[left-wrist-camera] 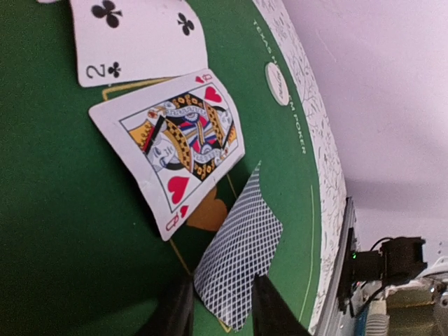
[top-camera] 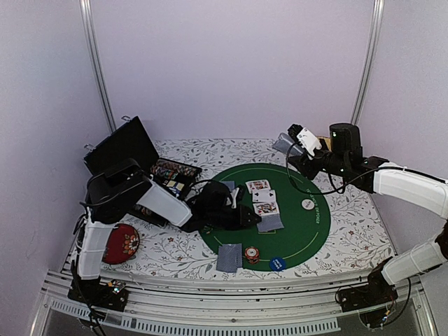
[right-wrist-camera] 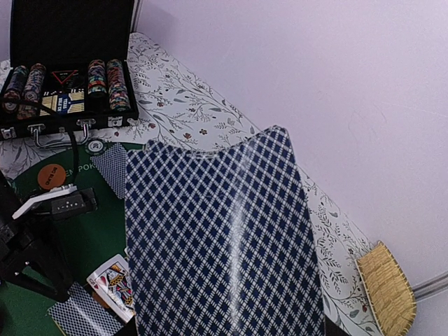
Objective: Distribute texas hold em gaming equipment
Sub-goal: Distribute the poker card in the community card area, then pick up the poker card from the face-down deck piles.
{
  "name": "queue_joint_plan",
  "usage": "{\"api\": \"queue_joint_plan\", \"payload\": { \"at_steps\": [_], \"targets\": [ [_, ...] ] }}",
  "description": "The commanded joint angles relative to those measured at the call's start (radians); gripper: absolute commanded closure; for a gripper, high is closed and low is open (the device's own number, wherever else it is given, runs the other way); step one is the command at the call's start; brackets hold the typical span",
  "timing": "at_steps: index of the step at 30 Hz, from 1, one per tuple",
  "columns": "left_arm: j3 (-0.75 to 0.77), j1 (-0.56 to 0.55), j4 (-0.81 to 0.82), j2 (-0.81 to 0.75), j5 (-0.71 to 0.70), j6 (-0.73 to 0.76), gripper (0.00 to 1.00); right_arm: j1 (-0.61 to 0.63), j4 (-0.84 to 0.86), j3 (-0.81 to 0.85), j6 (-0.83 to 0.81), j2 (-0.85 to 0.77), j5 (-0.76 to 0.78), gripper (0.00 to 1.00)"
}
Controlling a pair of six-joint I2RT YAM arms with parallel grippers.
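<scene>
My left gripper (top-camera: 250, 215) reaches low over the green mat (top-camera: 308, 234). In the left wrist view its fingers (left-wrist-camera: 175, 311) stand apart on either side of a face-down card (left-wrist-camera: 238, 252) on the mat, below a queen of hearts (left-wrist-camera: 171, 150) and a two of clubs (left-wrist-camera: 140, 38). My right gripper (top-camera: 294, 140) is raised at the back right, shut on a deck of cards that hides its fingers. A red chip stack (top-camera: 251, 253), a blue disc (top-camera: 277, 264), a white disc (top-camera: 307, 204) and another face-down card (top-camera: 229, 257) lie on the mat.
An open black case (top-camera: 129, 147) with rows of chips (right-wrist-camera: 105, 77) stands at the back left. A dark red floral dish (top-camera: 122, 243) sits at the front left. A tan woven piece (right-wrist-camera: 385, 287) lies at the back right. An orange disc (right-wrist-camera: 52, 175) lies on the mat.
</scene>
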Motion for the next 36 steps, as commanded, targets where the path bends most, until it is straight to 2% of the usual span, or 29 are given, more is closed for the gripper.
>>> {"api": "queue_joint_plan", "payload": {
  "at_steps": [1, 3, 9, 12, 14, 17, 23, 27, 36],
  "targets": [
    [-0.038, -0.01, -0.05, -0.068, -0.058, 0.026, 0.61, -0.005, -0.006, 0.006, -0.001, -0.033, -0.013, 0.54],
    [-0.053, -0.008, -0.061, -0.111, -0.087, 0.049, 0.55, -0.005, -0.012, 0.01, -0.002, -0.034, -0.016, 0.54],
    [-0.066, 0.019, -0.109, -0.326, -0.153, 0.237, 0.46, -0.002, -0.039, 0.015, -0.012, -0.035, -0.068, 0.54],
    [-0.044, 0.037, -0.153, -0.443, -0.16, 0.355, 0.36, 0.019, -0.045, 0.014, -0.021, -0.035, -0.101, 0.54],
    [-0.032, 0.059, -0.161, -0.494, -0.111, 0.403, 0.28, 0.051, -0.033, 0.001, -0.046, -0.037, -0.129, 0.54],
    [-0.012, 0.107, -0.157, -0.533, 0.007, 0.386, 0.21, 0.112, -0.01, -0.016, -0.102, -0.034, -0.164, 0.54],
    [0.076, 0.101, -0.301, -0.502, 0.048, 0.477, 0.02, 0.158, 0.027, -0.003, -0.116, 0.007, -0.179, 0.53],
    [0.087, 0.093, -0.35, -0.485, -0.013, 0.53, 0.02, 0.179, 0.014, 0.023, -0.125, 0.035, -0.176, 0.54],
    [0.104, 0.076, -0.339, -0.451, -0.019, 0.556, 0.13, 0.189, 0.018, 0.029, -0.133, 0.046, -0.171, 0.54]
  ]
}}
